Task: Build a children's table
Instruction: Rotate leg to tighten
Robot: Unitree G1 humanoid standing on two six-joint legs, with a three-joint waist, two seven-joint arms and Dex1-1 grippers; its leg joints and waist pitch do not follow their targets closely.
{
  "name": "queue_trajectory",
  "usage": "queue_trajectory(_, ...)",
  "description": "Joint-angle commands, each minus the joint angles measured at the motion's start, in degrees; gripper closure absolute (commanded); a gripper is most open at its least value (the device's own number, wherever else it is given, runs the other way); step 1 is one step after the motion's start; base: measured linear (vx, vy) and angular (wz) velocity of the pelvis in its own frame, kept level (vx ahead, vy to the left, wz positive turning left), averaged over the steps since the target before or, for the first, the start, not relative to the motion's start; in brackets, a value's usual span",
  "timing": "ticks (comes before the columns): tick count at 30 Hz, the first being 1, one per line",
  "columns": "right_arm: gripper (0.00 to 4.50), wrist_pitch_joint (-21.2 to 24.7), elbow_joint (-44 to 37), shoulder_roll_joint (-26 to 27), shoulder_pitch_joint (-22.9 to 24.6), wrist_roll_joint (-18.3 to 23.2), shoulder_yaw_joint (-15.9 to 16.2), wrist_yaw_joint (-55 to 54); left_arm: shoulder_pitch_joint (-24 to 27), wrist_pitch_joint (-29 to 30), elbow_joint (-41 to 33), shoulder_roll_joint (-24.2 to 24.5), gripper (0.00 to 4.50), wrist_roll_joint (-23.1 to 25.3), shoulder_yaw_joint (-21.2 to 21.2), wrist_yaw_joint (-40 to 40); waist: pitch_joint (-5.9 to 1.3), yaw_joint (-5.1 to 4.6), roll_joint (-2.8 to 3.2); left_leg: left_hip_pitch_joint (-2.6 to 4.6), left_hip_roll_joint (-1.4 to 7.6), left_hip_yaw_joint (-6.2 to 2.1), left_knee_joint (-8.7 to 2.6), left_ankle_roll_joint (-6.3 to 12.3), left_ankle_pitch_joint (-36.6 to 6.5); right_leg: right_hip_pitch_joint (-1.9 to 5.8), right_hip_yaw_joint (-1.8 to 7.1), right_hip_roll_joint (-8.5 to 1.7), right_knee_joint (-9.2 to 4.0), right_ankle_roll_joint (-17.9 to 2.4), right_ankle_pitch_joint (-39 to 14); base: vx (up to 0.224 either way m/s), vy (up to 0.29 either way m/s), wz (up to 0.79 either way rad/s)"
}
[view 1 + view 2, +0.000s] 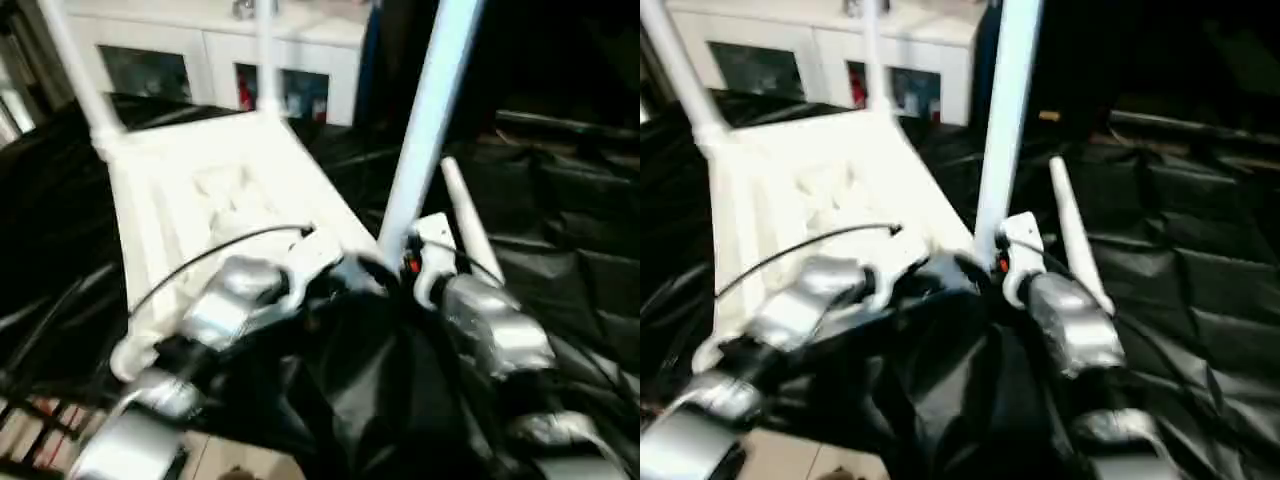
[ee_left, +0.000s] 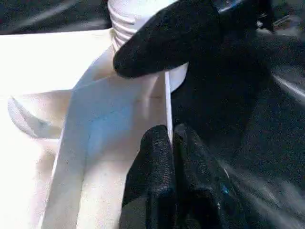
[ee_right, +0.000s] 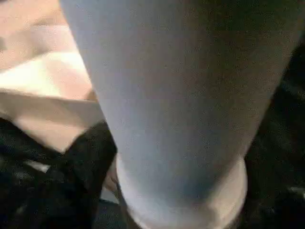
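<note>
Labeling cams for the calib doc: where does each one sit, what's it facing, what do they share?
Left eye: on the head, forward and down at the upturned tabletop on black drape; both silver forearms show.
Right eye: beside it, same scene, slightly offset.
Left wrist: along the left gripper, shut on the tabletop's thin edge; another black finger sits by the threaded leg base.
Right wrist: close against the upright leg in its socket.
Shared: that near-corner leg, in all four views.
</note>
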Motion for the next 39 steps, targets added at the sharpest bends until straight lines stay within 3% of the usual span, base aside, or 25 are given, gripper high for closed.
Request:
queue_trajectory(1,0.78,0.5,-3.1,-1.7,0.9,1.5,2.1,5.6,0.3,-2.0,-5.9,-1.0,4.5,-4.6,-1.9,-5.8,-3.37,0.52,-0.34,0.53,1.87,-0.27,-3.97,1.87,-12.5,3.17,3.01,-3.71,-4.04,-10.8,-10.1,0.0,0.0,0.0)
queue_trajectory(4,0.78,1.5,-7.0,-5.0,2.3,3.0,2.7,11.0,1.2,-1.8,-8.1,0.6,4.5,-4.8,-2.1,-7.5,-3.28,1.06,-0.79,0.56,1.85,-0.17,-3.96,2.0,-12.6,3.13,3.02,-3.7,-4.25,-10.4,-12.2,0.0,0.0,0.0)
queue_trajectory(6,0.78,1.9,-8.7,-6.6,2.9,3.7,3.1,13.6,1.7,-1.6,-9.1,1.4,4.5,-5.1,-2.0,-8.4,-3.25,1.56,-0.61,0.64,1.95,-0.16,-3.94,2.12,-12.5,3.02,3.13,-3.75,-4.24,-10.0,-12.8,0.0,0.0,0.0)
queue_trajectory(7,0.78,1.8,-10.3,-8.3,3.6,4.1,3.7,16.2,2.4,-1.3,-10.3,2.2,4.5,-5.4,-1.9,-9.2,-3.3,1.74,-0.81,0.68,2.07,-0.16,-3.92,2.16,-12.2,2.93,3.14,-3.74,-4.15,-9.9,-12.3,0.0,0.0,0.0)
queue_trajectory(10,0.78,1.9,-12.1,-10.3,4.8,5.0,4.3,19.2,4.3,-0.7,-12.6,3.5,4.5,-5.9,-1.7,-10.2,-3.26,1.91,-0.4,0.59,2.02,-0.2,-3.95,1.94,-12.3,2.9,3.12,-3.67,-4.18,-9.9,-12.1,0.0,0.0,0.0)
queue_trajectory(12,0.78,2.1,-12.4,-10.5,4.9,5.2,4.4,19.6,4.6,-0.5,-13.0,3.7,4.5,-6.0,-1.7,-10.4,-3.25,1.88,-0.56,0.59,1.99,-0.21,-3.97,1.78,-12.5,2.92,3.1,-3.68,-4.18,-10.0,-12.4,0.0,0.0,0.0)
queue_trajectory(13,0.78,2.6,-13.2,-10.8,5.3,5.4,4.6,19.9,5.3,0.1,-14.0,3.9,4.5,-6.3,-1.7,-10.5,-3.26,1.83,-0.24,0.61,1.94,-0.21,-3.99,1.54,-13.0,2.88,3.09,-3.62,-4.32,-10.0,-12.7,0.0,0.0,0.0)
queue_trajectory(16,0.93,3.0,-13.9,-10.9,5.7,5.6,4.7,19.9,5.8,0.6,-14.8,4.0,4.5,-6.4,-1.8,-10.5,-3.27,1.86,-0.72,0.46,1.85,-0.28,-3.98,1.46,-12.5,3.06,3.04,-3.66,-4.2,-9.9,-13.0,0.0,0.0,0.0)
queue_trajectory(19,1.14,3.2,-14.3,-11.4,6.4,5.4,5.5,20.8,6.0,0.9,-15.2,4.1,4.5,-6.1,-1.9,-10.3,-3.32,2.03,-0.65,0.53,1.88,-0.28,-3.89,1.63,-11.9,2.97,3.05,-3.67,-4.14,-9.9,-12.6,0.0,0.0,0.0)
queue_trajectory(24,1.67,2.1,-13.0,-11.1,6.7,4.0,6.8,20.4,6.1,1.6,-15.7,4.7,4.5,-5.8,-1.8,-10.1,-3.34,2.08,-0.47,0.48,1.78,-0.28,-3.86,1.53,-12.0,2.97,3.0,-3.58,-4.13,-10.0,-12.0,0.0,0.0,0.0)
queue_trajectory(25,1.77,2.0,-12.8,-10.9,6.6,3.9,6.9,19.9,6.2,1.7,-15.8,4.8,4.5,-5.7,-1.8,-10.1,-3.35,2.12,-0.15,0.49,1.78,-0.34,-3.89,1.44,-12.1,2.99,2.99,-3.57,-4.08,-10.1,-11.9,0.0,0.0,0.0)
queue_trajectory(26,1.82,2.0,-12.8,-10.8,6.6,3.9,6.8,19.7,6.2,1.7,-15.8,4.9,4.5,-5.6,-1.8,-10.1,-3.34,2.04,-0.33,0.46,1.77,-0.32,-3.9,1.36,-12.4,3.02,2.97,-3.55,-4.15,-10.1,-11.9,0.0,0.0,0.0)
queue_trajectory(33,1.87,2.7,-12.5,-8.6,7.8,3.4,5.9,14.7,5.4,2.3,-13.2,3.4,4.5,-4.6,-1.1,-6.8,-3.41,1.7,0.24,0.52,1.71,-0.38,-3.94,0.52,-13.4,3.02,2.98,-3.42,-4.14,-10.2,-11.5,0.0,0.0,0.0)
queue_trajectory(36,1.87,2.7,-11.6,-7.2,8.1,3.1,5.3,12.1,4.5,3.0,-11.3,2.2,4.5,-3.9,-0.6,-4.2,-3.24,1.42,0.13,0.63,1.61,-0.4,-4.08,0.03,-15.0,2.97,2.91,-3.49,-4.6,-9.5,-14.7,0.0,0.0,0.0)
queue_trajectory(39,1.87,4.0,-7.4,-2.2,7.3,1.8,2.9,1.9,1.0,5.2,-5.0,-2.0,4.5,-2.1,1.3,4.5,-3.14,1.26,-0.12,0.76,1.5,-0.43,-4.19,-0.6,-16.2,2.72,2.9,-3.54,-5.1,-8.4,-18.4,0.0,0.0,0.0)
